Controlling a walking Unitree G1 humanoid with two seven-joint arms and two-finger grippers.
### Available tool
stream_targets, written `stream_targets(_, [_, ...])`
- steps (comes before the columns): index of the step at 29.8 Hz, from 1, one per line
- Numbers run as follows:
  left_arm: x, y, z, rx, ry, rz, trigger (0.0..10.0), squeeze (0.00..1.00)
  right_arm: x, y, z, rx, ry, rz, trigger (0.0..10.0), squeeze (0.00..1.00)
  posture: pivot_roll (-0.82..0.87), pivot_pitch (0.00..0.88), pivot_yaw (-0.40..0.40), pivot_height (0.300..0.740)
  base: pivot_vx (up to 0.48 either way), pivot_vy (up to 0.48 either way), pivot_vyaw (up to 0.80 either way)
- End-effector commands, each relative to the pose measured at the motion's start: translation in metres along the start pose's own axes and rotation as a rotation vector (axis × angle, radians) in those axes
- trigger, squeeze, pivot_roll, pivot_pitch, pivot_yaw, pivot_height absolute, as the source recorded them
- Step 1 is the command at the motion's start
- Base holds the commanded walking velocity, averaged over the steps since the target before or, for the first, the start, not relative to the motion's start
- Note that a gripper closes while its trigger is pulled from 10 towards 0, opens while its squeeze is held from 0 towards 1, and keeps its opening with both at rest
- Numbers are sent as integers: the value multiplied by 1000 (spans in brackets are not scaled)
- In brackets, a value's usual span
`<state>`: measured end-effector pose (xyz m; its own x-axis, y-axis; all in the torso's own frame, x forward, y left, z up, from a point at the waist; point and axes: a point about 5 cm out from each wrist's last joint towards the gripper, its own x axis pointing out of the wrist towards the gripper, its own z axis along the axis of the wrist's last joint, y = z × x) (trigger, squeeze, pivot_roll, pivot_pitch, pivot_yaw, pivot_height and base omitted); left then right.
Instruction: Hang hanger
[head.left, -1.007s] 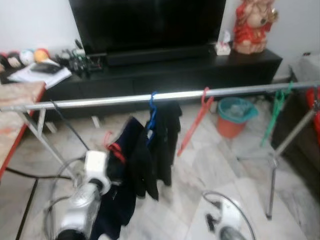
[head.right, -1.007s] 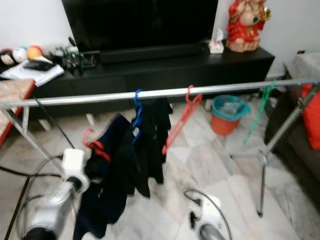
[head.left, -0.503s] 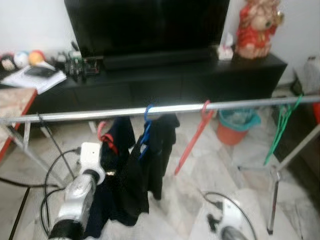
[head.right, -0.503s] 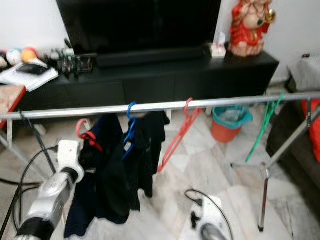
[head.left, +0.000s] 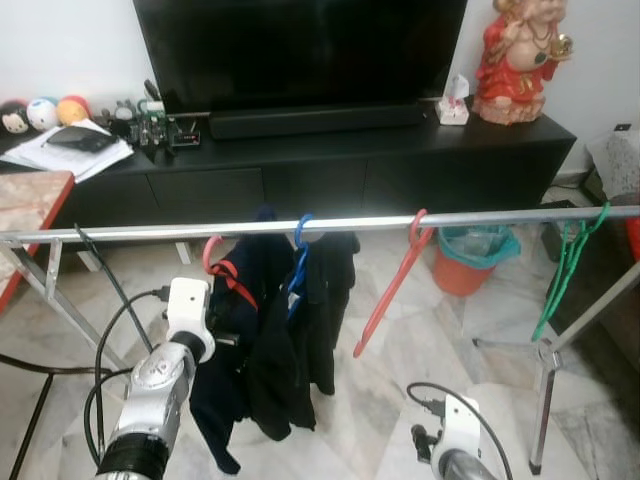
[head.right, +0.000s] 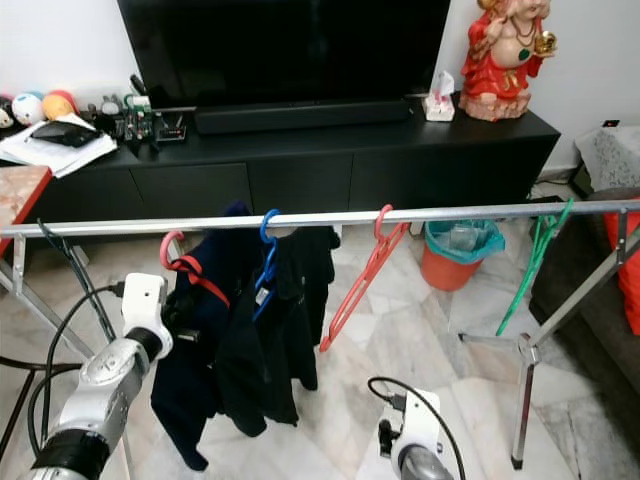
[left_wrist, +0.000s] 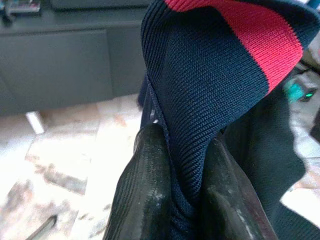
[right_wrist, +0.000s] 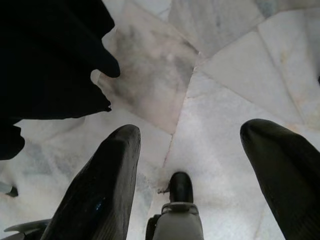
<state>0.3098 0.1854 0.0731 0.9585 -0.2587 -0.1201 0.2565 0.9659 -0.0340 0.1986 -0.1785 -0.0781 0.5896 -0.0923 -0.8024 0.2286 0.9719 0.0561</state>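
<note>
Red hanger (head.left: 228, 277) with its navy garment (head.left: 240, 350) now up at the rail (head.left: 320, 224), hook just short of it

Over the last second the left gripper (left_wrist: 177, 165) has raised the load from well below the silver rail to just beside the blue hanger (head.left: 300, 262) and its dark clothes; judged, only the final hook-over remains. The fingers (left_wrist: 150, 190) are clamped on the navy knit with its red stripe. The right gripper (right_wrist: 200, 180) hangs idle over the marble floor (right_wrist: 235, 65), fingers apart

Head stereo pair above the rail (head.left: 330, 222); wrist cameras close, floorward.
</note>
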Motion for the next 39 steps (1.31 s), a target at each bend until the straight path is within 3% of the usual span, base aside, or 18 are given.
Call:
stream_targets(1, [3,-2,15,31,-56,-40,10000,0,0,4,1,-2,0,7,10000,0,61,0,29,740,0,0,0])
stream_targets(8, [22,-6,21,93,-6,-78,10000,0,0,8,0,21,0,10,10000,0,60,0,46,740,0,0,0])
stream_targets(12, [32,1,25,105,27,12,10000,0,0,9,0,29,-1,10,10000,0,58,0,49,740,0,0,0])
stream_targets(18, [44,11,29,19,61,151,10000,0,0,9,2,28,-4,9,10000,0,54,0,51,740,0,0,0])
stream_targets(26, [44,14,16,0,145,230,10000,0,1,8,3,27,-6,9,10000,0,55,0,42,740,0,0,0])
stream_targets(34, [38,15,-3,5,262,202,10000,0,1,7,3,25,-6,10,10000,0,51,0,43,740,0,0,0])
stream_targets(39, [36,14,-7,7,273,196,10000,0,1,8,3,26,-6,11,10000,0,51,0,45,740,0,0,0])
